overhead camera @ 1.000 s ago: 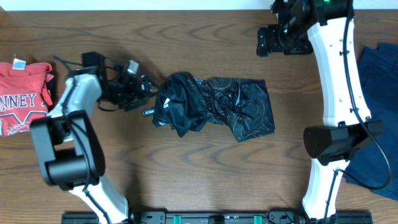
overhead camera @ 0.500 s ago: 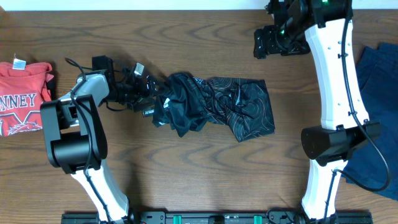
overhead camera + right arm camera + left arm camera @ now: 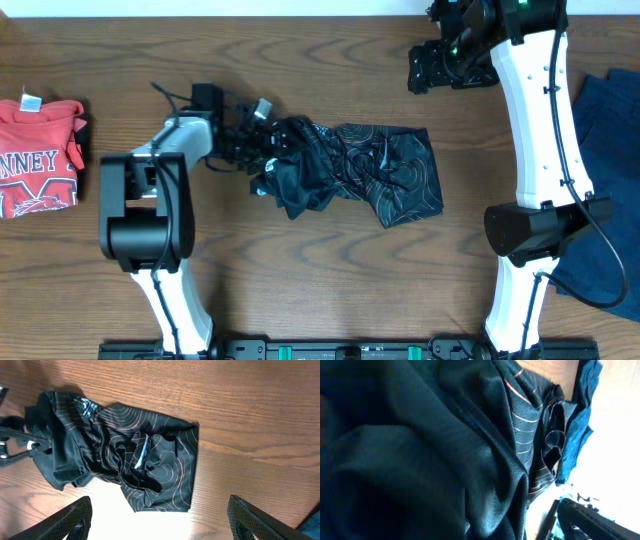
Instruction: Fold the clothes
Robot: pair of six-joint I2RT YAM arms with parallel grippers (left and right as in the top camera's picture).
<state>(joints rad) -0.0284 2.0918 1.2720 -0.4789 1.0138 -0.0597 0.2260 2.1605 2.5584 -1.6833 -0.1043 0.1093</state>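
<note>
The clothes here are a black jersey (image 3: pixel 350 175) with thin wavy lines, lying crumpled in the middle of the table. It also shows in the right wrist view (image 3: pixel 120 455). My left gripper (image 3: pixel 268 138) is open and pushed into the jersey's left end, with bunched fabric between its wide jaws. Dark cloth (image 3: pixel 445 450) fills the left wrist view and hides one of the fingers there. My right gripper (image 3: pixel 435 68) hangs high over the table's far right side, open and empty. Its fingers (image 3: pixel 70 520) frame the lower edge of its view, with the jersey well below them.
A folded red shirt (image 3: pixel 38 158) with white letters lies at the left edge. A dark blue garment (image 3: pixel 605 200) lies at the right edge, partly under the right arm. Bare wooden table (image 3: pixel 330 280) surrounds the jersey.
My left gripper has slid right along the table and into the jersey's left end, bunching it slightly. The right arm has barely moved.
</note>
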